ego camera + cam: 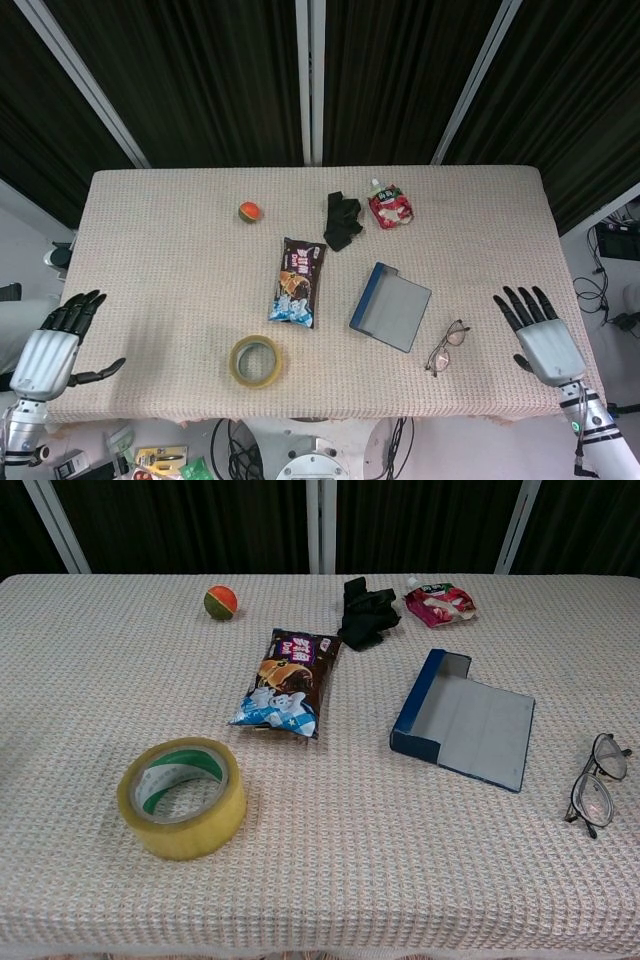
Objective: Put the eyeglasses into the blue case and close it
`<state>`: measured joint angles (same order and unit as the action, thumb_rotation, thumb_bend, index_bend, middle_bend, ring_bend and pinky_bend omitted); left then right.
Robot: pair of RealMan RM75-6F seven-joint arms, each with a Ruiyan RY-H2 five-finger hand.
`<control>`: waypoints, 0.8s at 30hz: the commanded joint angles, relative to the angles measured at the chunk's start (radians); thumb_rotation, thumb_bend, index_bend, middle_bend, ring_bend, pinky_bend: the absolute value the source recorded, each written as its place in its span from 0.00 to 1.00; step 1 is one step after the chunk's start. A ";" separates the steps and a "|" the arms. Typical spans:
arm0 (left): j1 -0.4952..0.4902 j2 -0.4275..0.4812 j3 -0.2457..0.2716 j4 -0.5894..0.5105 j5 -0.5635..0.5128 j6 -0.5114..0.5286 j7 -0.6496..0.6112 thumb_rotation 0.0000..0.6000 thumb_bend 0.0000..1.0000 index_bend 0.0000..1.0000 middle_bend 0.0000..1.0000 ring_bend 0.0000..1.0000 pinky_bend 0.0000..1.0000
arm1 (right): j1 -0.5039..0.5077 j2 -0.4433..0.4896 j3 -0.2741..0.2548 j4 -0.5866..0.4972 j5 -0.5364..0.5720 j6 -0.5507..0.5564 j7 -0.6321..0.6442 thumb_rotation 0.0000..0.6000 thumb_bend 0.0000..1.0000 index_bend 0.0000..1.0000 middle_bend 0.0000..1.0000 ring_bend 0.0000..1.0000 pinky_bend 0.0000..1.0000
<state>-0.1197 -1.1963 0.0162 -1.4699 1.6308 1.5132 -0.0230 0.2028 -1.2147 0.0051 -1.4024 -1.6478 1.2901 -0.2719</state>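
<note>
The eyeglasses [447, 346] [596, 783] lie folded open on the table near its front right corner. Just left of them the blue case [390, 307] [463, 720] lies open, its grey lining facing up. In the head view my right hand [538, 335] hovers over the table's right front part, fingers spread and holding nothing, a short way right of the eyeglasses. My left hand [52, 346] hangs off the table's left front corner, fingers spread and empty. Neither hand shows in the chest view.
A yellow tape roll [255, 361] [183, 797] stands near the front edge. A snack bag [298, 282] [290, 683] lies mid-table. At the back are an orange ball [250, 211] [221, 602], a black cloth [342, 220] [366, 613] and a red pouch [390, 208] [438, 602].
</note>
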 commanded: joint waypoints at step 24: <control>0.014 0.002 0.007 0.007 -0.012 -0.001 -0.002 0.54 0.14 0.06 0.08 0.09 0.22 | 0.246 -0.147 -0.077 0.155 -0.147 -0.175 0.116 1.00 0.14 0.31 0.00 0.00 0.00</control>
<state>-0.1053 -1.1946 0.0229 -1.4628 1.6185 1.5122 -0.0249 0.4472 -1.3592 -0.0703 -1.2503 -1.7947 1.1134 -0.1592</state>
